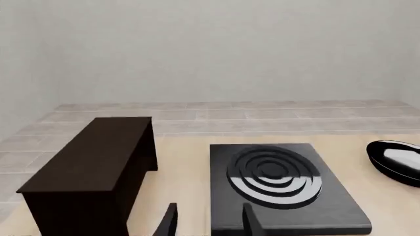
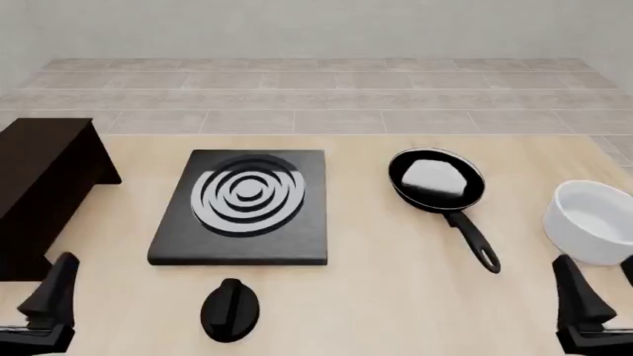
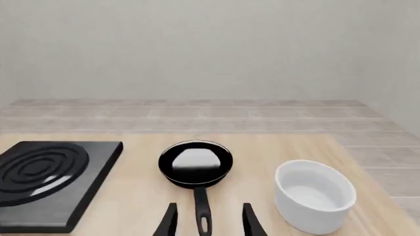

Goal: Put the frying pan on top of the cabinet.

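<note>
The frying pan (image 2: 435,180) sits flat on the table right of the middle, its long handle (image 2: 473,241) pointing toward the near edge. The right wrist view shows the frying pan (image 3: 195,162) straight ahead. The dark brown cabinet (image 2: 44,178) stands at the far left, flat top bare, and the left wrist view also shows the cabinet (image 1: 85,167). My left gripper (image 2: 25,300) hovers open near the front left corner, short of the cabinet. My right gripper (image 2: 600,291) is open at the front right, apart from the pan handle. Both hold nothing.
A black stove plate (image 2: 247,208) with silver rings lies between cabinet and pan. A black oval knob (image 2: 230,310) rests in front of it. A white round bowl (image 2: 594,222) stands right of the pan, close to my right gripper. Tiled floor lies beyond the table's far edge.
</note>
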You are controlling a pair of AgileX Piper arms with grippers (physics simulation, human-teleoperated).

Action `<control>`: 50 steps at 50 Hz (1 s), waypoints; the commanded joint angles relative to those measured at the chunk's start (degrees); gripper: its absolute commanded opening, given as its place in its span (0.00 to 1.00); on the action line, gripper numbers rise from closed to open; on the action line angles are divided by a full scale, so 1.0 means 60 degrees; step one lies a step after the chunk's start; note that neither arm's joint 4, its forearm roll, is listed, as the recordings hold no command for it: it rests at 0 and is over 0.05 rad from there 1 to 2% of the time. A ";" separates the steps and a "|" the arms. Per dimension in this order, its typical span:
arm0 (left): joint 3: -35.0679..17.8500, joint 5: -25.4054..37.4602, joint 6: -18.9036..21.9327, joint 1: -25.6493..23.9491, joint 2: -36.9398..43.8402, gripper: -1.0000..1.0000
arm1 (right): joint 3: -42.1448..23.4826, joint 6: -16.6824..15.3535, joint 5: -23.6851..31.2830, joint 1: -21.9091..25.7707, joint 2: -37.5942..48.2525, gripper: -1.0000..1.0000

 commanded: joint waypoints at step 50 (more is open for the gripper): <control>-0.1267 -0.2927 -0.0584 -0.1568 0.3932 1.00 | -0.0114 0.0259 0.0219 0.0008 -0.0222 1.00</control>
